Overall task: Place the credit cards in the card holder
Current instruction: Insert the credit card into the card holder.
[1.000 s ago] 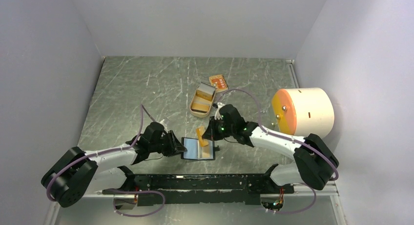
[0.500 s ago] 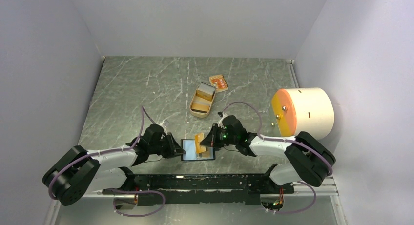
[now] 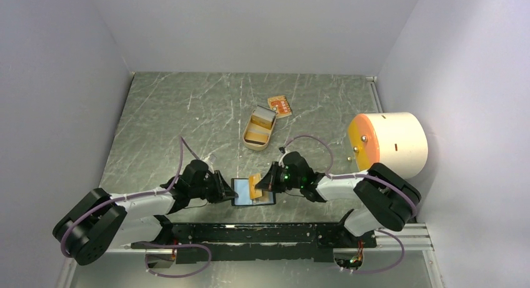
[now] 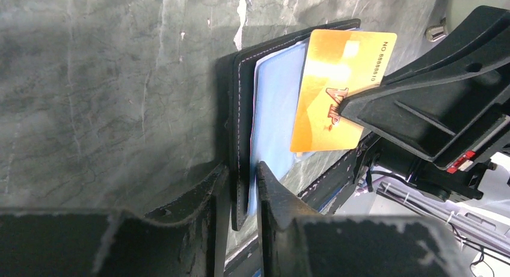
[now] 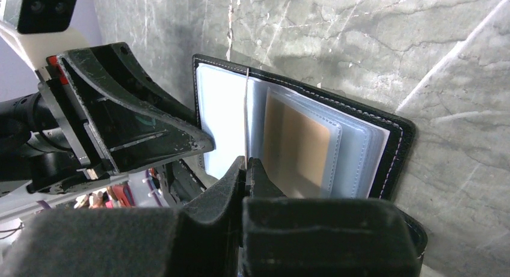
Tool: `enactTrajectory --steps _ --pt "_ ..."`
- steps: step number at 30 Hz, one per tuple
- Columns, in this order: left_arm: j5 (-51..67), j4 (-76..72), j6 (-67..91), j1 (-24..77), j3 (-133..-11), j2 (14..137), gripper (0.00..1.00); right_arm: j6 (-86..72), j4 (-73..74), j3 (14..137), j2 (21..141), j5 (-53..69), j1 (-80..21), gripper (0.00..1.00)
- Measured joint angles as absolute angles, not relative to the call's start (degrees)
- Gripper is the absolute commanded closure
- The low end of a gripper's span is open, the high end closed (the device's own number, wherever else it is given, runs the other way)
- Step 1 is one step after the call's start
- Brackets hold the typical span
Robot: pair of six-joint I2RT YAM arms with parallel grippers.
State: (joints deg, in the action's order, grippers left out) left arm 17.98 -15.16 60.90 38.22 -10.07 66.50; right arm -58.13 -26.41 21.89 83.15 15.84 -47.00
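Black leather-like folding card holder (image 3: 240,193) lay open on the grey marbled tabletop (image 3: 187,113), near its front edge, between my two arms. The left gripper (image 3: 224,187) was clamped on the card holder's left cover, one finger on either side of the stitched edge. The right gripper (image 3: 269,183) was pinched together on the tan-orange credit card (image 4: 340,88), held over the blue lining; I could not tell whether it touched. To seat it well, I judged I should line the card's leading edge up with a sleeve mouth and slide it in flat while the left grip pinned the cover. The left wrist view showed the card's printed face. The right wrist view showed the card only edge-on, but revealed the clear sleeves (image 5: 355,151).
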Motion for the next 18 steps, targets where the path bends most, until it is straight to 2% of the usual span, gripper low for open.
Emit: enactTrajectory --steps 15,18 --pt "18.13 -15.16 60.97 38.22 -9.67 65.56 0.86 -59.33 -28.01 19.99 83.5 14.57 -48.03 1.0" --pt "18.17 -15.2 61.1 38.22 -9.67 65.56 0.82 -59.57 -28.62 19.44 83.5 14.57 -48.07 1.0"
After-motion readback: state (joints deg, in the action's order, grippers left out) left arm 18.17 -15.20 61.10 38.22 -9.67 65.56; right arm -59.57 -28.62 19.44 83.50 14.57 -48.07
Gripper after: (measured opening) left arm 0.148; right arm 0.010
